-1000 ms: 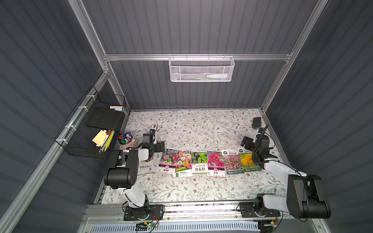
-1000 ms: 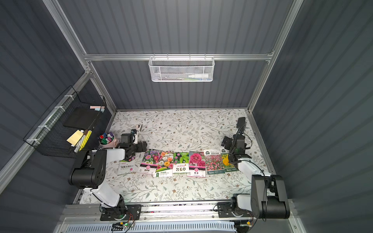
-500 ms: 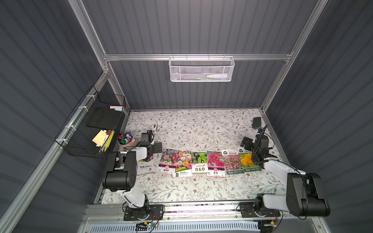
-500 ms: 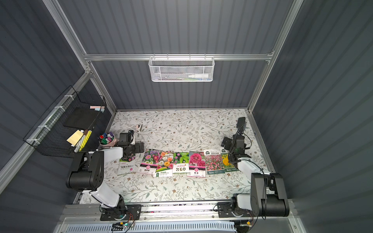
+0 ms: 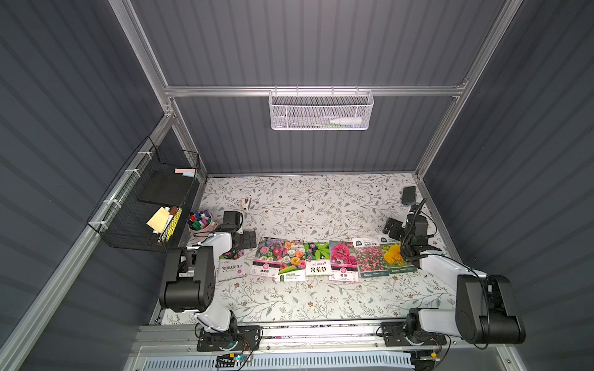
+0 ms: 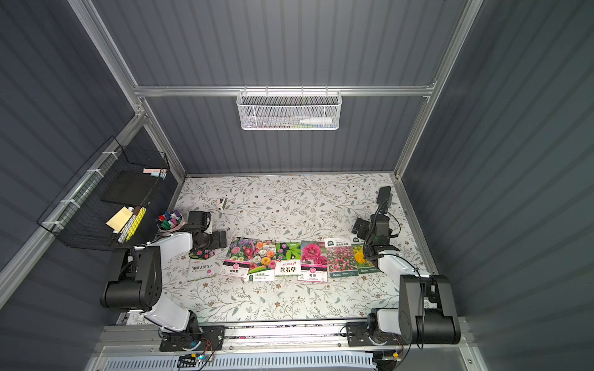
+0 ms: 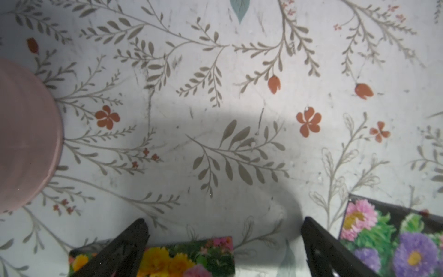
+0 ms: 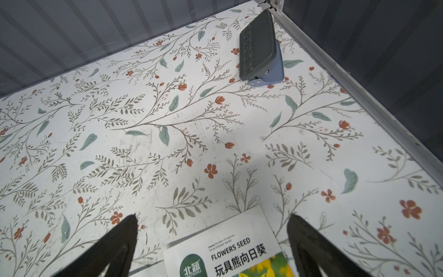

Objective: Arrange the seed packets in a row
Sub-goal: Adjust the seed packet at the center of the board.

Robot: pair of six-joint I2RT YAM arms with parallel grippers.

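You had left end effector (image 7: 224,220) and right end effector (image 8: 212,217) spread, empty; seed packets (image 5: 316,260) looked light, slick, bendy, best pinched by an edge.

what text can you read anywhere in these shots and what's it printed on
"FLOWERS SEED": yellow-flower packet, right wrist view.
"玩具熊向日葵": same packet, line below.
"北蔬": that packet's green badge.
"含羞草": green-leaf packet, in a top view.
"洋桔梗": pastel-flower packet, in a top view.
Labels on the pink-flower packet and the others: too small to read.
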